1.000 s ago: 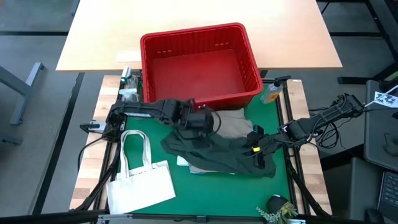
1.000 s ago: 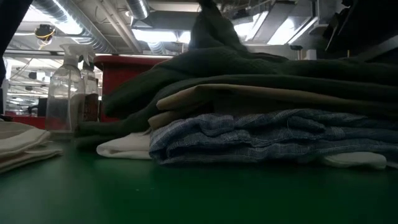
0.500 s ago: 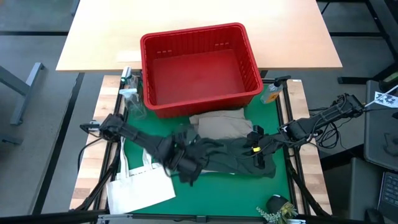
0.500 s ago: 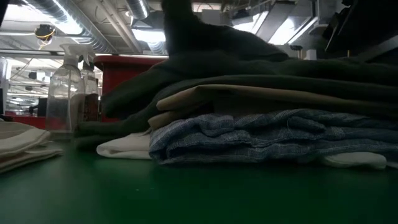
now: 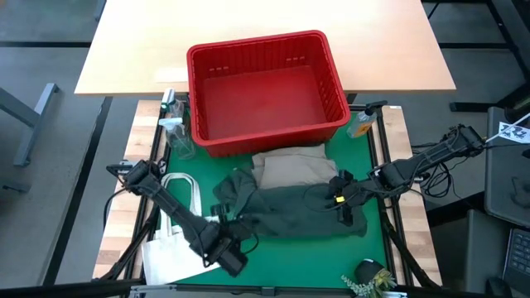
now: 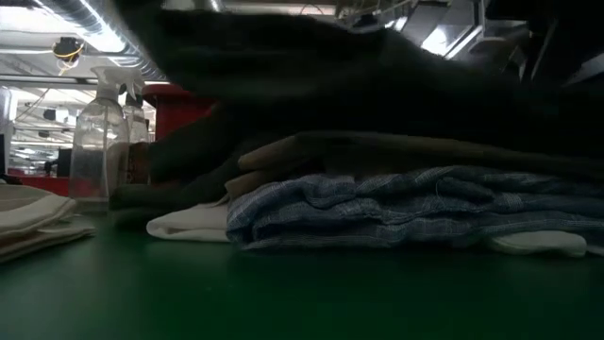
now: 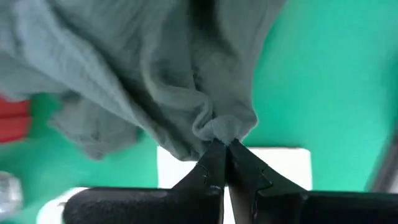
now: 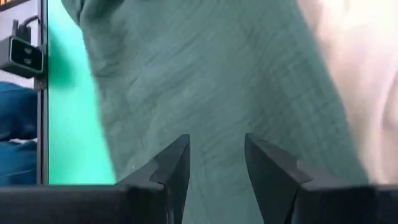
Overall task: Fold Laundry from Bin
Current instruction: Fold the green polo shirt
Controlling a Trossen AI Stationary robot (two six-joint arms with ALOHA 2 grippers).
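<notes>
Laundry: the dark green garment (image 5: 290,211) lies spread across the top of the pile on the green mat (image 5: 281,265), just in front of the bin (image 5: 265,87). Under it, low view shows the stack: beige piece (image 6: 377,151), blue-and-white striped piece (image 6: 377,203), white piece (image 6: 189,222) at the bottom. Beige also shows in the high view between the green cloth and the bin wall.

Progress: bin appears empty, so unloading looks done. Three pieces seem folded and stacked. The green garment is mid-fold, not yet flat or squared. No maroon piece visible.

Left gripper (image 5: 225,252): near the front edge of the tabletop, beside the white tote bag (image 5: 178,244); jaws pinched tight on a bunched corner of the green cloth, clear in the left wrist view (image 7: 221,127).

Right gripper (image 5: 344,203): over the right end of the green garment; jaws stand apart above the cloth (image 8: 211,74), nothing between them.

Change vs. earlier frames: the left gripper has travelled from close by the bin, over the pile, down to the front-left, dragging the green corner with it. Green cloth now stretches further toward the front. Right gripper unchanged. Spray bottle (image 6: 94,132) unchanged.
</notes>
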